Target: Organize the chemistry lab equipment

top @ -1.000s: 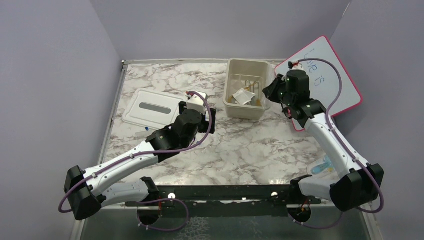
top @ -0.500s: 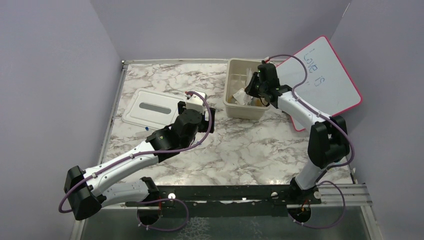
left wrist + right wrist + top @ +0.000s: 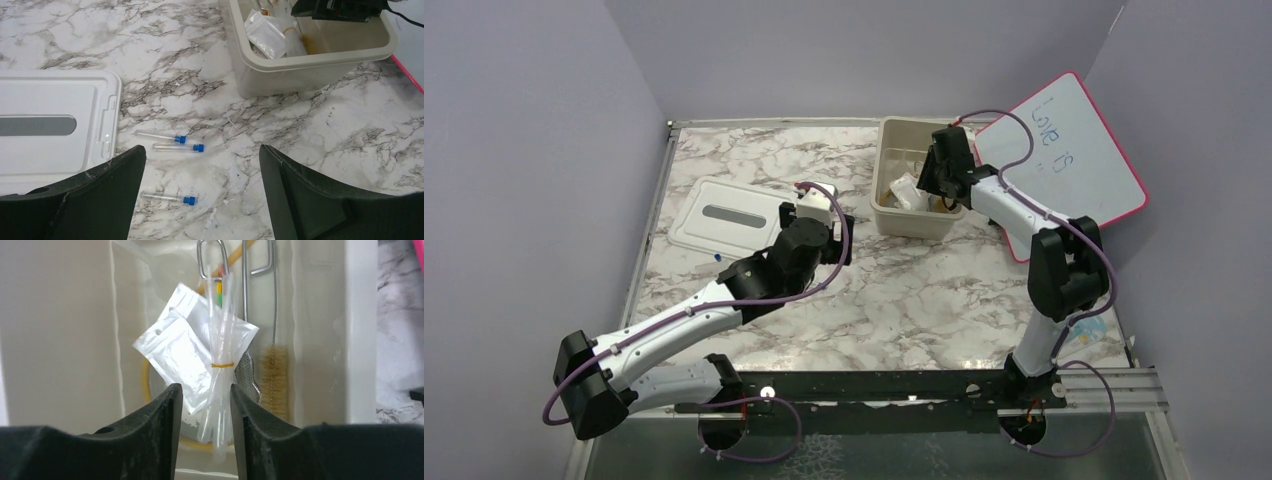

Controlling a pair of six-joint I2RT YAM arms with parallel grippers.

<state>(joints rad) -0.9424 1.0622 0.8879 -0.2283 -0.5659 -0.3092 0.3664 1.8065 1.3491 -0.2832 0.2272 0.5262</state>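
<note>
A rubber-banded bundle of thin clear plastic stems point(image 3: 221, 365) lies on glossy clear plastic packets point(image 3: 182, 352) in the smooth beige tub point(image 3: 65, 315), mid-frame, with the right hand point(image 3: 204, 390) released around it. Three blue-capped clear tubes point(image 3: 170, 147) lie lower centre on the marbled bench point(image 3: 325, 150) under the wide-open left hand point(image 3: 202, 150). They are probably the next pickup and will need a low, narrow pinch.

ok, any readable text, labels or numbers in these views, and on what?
"Love is": blue handwriting on the pink-framed whiteboard, seen from the top camera.
Any other marks on the board are too small to read.
No print shows on the white lid, the beige tub or the clear packets.
</note>
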